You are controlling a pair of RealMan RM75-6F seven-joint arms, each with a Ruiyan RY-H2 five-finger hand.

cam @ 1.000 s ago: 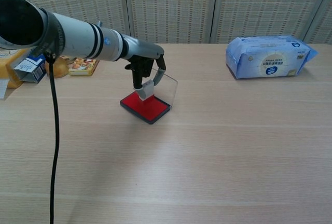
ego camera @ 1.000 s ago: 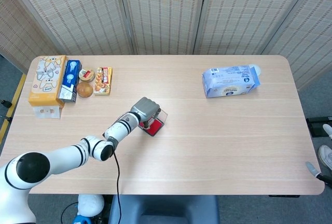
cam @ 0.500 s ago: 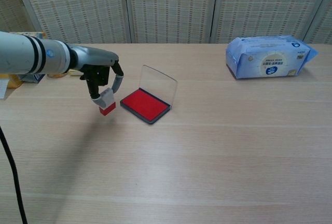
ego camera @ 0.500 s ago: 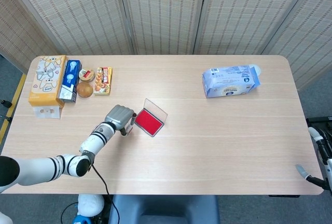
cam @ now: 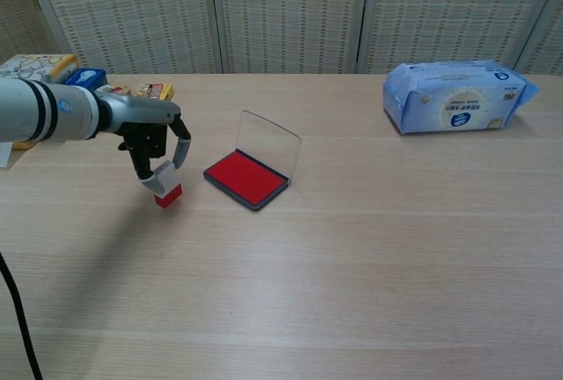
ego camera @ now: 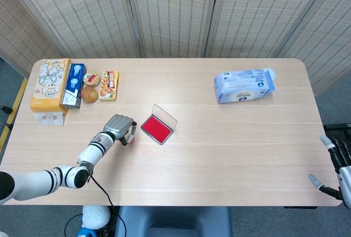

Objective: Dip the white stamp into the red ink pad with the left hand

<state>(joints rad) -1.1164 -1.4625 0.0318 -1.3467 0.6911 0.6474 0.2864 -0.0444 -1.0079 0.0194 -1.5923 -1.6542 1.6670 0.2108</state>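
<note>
My left hand (cam: 151, 140) (ego camera: 120, 127) grips the white stamp (cam: 164, 185), whose red inked end points down just above the table. The stamp is tilted and sits to the left of the red ink pad (cam: 246, 178) (ego camera: 157, 129), apart from it. The pad lies open near the table's middle with its clear lid (cam: 268, 140) standing up behind it. In the head view the stamp is mostly hidden under the hand. My right hand (ego camera: 339, 163) shows only at the lower right edge of the head view, off the table, fingers spread and holding nothing.
A blue pack of wipes (cam: 456, 97) (ego camera: 243, 85) lies at the back right. Several snack boxes and small items (ego camera: 71, 85) are grouped at the back left corner. The table edge (ego camera: 175, 205) runs along the front.
My left hand has carried the stamp off the ink pad and leftward, then lowered it toward the table left of the pad. The right hand has come slightly further into view.
</note>
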